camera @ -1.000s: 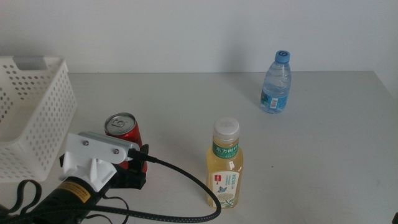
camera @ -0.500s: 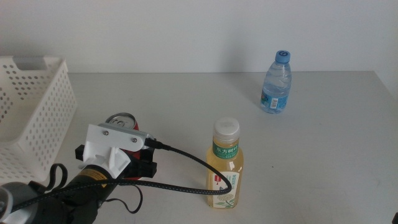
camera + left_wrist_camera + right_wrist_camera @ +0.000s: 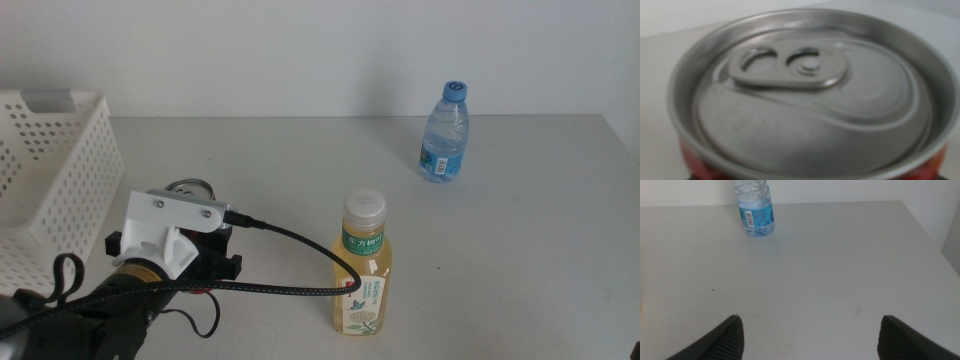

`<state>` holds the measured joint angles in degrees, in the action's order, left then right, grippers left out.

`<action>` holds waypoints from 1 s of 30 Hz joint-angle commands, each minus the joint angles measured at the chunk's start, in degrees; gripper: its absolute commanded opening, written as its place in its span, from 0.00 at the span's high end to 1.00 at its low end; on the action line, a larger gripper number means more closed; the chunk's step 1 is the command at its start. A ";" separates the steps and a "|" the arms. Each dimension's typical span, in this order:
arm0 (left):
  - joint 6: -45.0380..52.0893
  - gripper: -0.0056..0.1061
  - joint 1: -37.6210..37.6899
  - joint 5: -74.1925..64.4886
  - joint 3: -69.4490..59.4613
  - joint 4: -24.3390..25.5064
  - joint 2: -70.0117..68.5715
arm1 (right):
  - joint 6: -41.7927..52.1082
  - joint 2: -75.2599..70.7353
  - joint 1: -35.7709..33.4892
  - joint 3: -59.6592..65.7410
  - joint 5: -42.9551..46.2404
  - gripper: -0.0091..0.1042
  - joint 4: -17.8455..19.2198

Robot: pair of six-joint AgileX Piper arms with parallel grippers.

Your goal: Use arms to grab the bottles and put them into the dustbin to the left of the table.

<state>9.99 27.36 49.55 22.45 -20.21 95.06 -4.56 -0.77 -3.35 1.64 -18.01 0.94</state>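
Middle view: left gripper (image 3: 205,262) sits low at 7–8 o'clock on the table (image 3: 520,250), its white camera mount and arm covering most of the can (image 3: 187,189); only the can's silver top rim peeks out behind the mount, and a sliver of red shows under the black fingers. Can't tell from here whether the jaws are pinching the can. Black cable runs from the mount toward the tea bottle (image 3: 362,265), which stands upright just right of centre, low, around 6 o'clock. Water bottle (image 3: 444,133) stands upright at 1–2 o'clock, well apart from both. Bin (image 3: 60,190) at 9 o'clock on the left edge, near the can. Left wrist view: can (image 3: 807,95) top fills the frame, pull tab visible, red wall at the edges; jaws not visible, state can't be told. Right wrist view: right gripper (image 3: 807,337) hovers over bare table (image 3: 820,290), jaws spread wide, holding nothing; water bottle (image 3: 756,207) stands far off.
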 commanded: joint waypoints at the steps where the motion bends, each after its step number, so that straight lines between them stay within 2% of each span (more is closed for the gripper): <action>1: 1.91 0.96 -0.09 3.58 1.41 -3.03 -5.56 | 0.25 -1.24 -0.22 -0.56 4.18 0.09 0.65; 11: 18.47 0.96 -0.34 -28.46 14.86 -10.90 -15.99 | 0.25 -1.24 -0.22 -0.56 4.18 0.09 0.65; 14: 23.04 0.96 -3.03 -36.62 19.09 -14.61 -17.39 | 0.25 -1.24 -0.22 -0.56 4.18 0.09 0.65; 18: 26.05 0.96 -8.74 -45.95 24.74 -17.00 -17.47 | 0.25 -1.24 -0.22 -0.56 4.18 0.09 0.65; 22: 27.59 0.96 -14.57 -58.73 30.90 -16.23 -17.42 | 0.25 -1.24 -0.22 -0.56 4.18 0.09 0.65; 30: 26.75 0.96 -24.34 -73.31 43.41 -8.51 -17.42 | 0.25 -1.24 -0.22 -0.56 4.18 0.09 0.65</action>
<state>37.28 4.65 -25.41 61.58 -29.10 80.03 -4.56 -0.77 -3.35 1.64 -18.01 0.94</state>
